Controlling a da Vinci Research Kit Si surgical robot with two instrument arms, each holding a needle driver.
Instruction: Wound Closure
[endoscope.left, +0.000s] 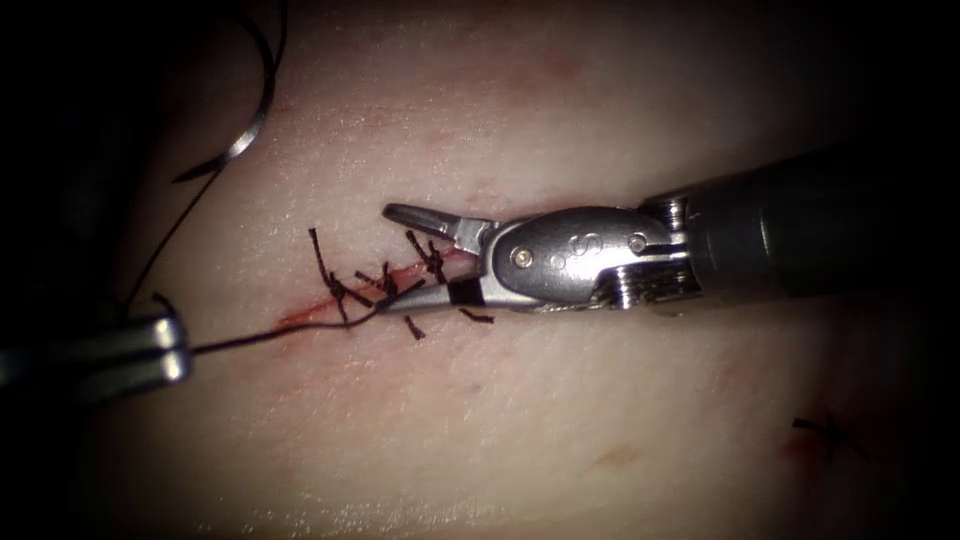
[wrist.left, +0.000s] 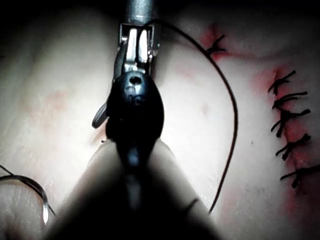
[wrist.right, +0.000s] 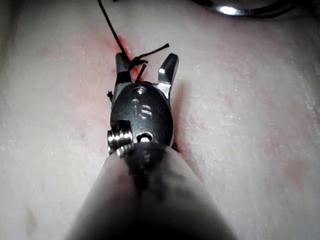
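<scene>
1. Right tool (endoscope.left: 405, 262): jaws spread wide over the cut (endoscope.left: 400, 275), one blade above it, one below; nothing gripped. Thread's loose end lying across the lower blade, close to the knots (endoscope.left: 345, 290).
2. Left tool (endoscope.left: 150, 352): at the endoscope view's left edge, jaws closed on the thread's far end. Thread's long axis running left-right, from the stitches out to this tool.
3. Needle (endoscope.left: 250, 120): free, lying flat on the tissue (endoscope.left: 560, 420), upper left and well apart from the cut, not in the tissue. Nearer the left tool.
4. Red fluid (endoscope.left: 305, 318) at the cut's left end.
</scene>
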